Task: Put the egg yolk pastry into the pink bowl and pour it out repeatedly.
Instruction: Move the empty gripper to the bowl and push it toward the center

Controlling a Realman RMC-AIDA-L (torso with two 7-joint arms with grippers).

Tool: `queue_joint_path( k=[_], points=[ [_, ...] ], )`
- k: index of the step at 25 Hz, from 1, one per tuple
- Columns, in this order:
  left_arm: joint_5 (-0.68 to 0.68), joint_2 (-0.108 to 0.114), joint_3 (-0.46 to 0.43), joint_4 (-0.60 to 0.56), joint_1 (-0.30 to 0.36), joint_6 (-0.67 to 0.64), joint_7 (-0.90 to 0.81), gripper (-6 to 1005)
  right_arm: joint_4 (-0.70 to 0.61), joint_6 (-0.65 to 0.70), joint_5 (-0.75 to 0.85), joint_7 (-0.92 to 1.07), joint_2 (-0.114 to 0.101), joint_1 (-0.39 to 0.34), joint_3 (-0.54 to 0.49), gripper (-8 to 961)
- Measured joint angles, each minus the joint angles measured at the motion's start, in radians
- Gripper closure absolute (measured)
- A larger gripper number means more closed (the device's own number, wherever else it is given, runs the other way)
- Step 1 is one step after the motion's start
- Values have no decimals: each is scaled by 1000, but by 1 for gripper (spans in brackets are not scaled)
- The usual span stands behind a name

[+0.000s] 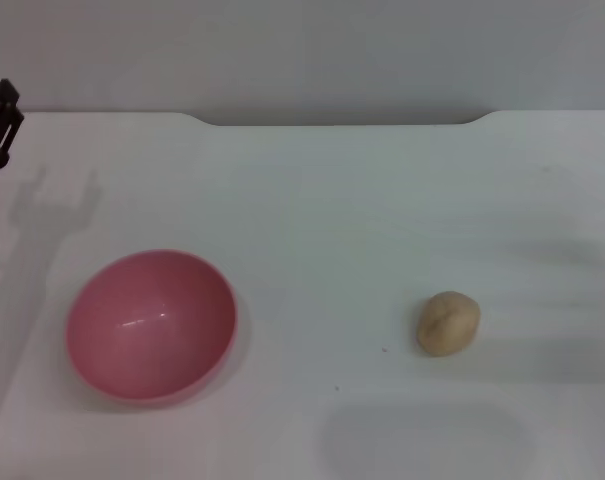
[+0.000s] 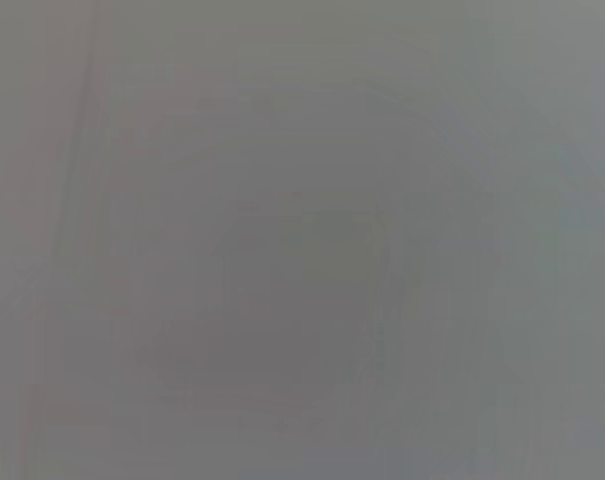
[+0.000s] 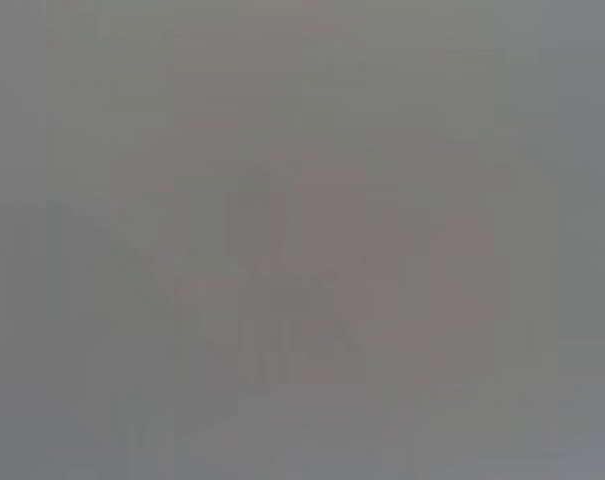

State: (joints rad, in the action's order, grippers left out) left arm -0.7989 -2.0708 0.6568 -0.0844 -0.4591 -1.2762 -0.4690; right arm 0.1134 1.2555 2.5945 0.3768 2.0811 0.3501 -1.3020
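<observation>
The pink bowl [image 1: 150, 325] stands upright and empty on the white table, at the near left in the head view. The egg yolk pastry [image 1: 448, 322], a small tan bun with a crease, lies on the table to the right of the bowl, well apart from it. A dark tip of my left gripper [image 1: 1, 121] shows at the far left edge, high above and behind the bowl. My right gripper is out of view. Both wrist views show only flat grey, with nothing to make out.
The white table [image 1: 332, 200] ends at a back edge with a shallow notch in the middle, against a grey wall. A shadow of the left arm falls on the table behind the bowl.
</observation>
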Motion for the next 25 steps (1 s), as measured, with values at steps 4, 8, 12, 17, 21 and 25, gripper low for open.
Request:
queue_joint_path(
  k=[4, 8, 12, 17, 21, 25],
  points=[
    [0, 0, -6, 7, 24, -19, 2, 317, 32, -28, 1, 1, 1, 5, 25, 386],
    [0, 0, -7, 8, 44, -55, 2, 317, 51, -34, 1, 1, 1, 10, 39, 386],
    [0, 0, -8, 8, 54, -66, -4, 317, 54, -34, 2, -3, 1, 16, 41, 386],
    [0, 1, -43, 20, 52, -66, -5, 317, 59, -35, 2, 2, 3, 17, 53, 386],
    [0, 2, -143, 68, 32, -65, -6, 317, 61, -35, 2, 18, 5, 13, 90, 386],
    [-3, 5, -153, 65, 8, -54, 0, 317, 61, -35, 2, 51, 6, 8, 103, 386]
  ],
)
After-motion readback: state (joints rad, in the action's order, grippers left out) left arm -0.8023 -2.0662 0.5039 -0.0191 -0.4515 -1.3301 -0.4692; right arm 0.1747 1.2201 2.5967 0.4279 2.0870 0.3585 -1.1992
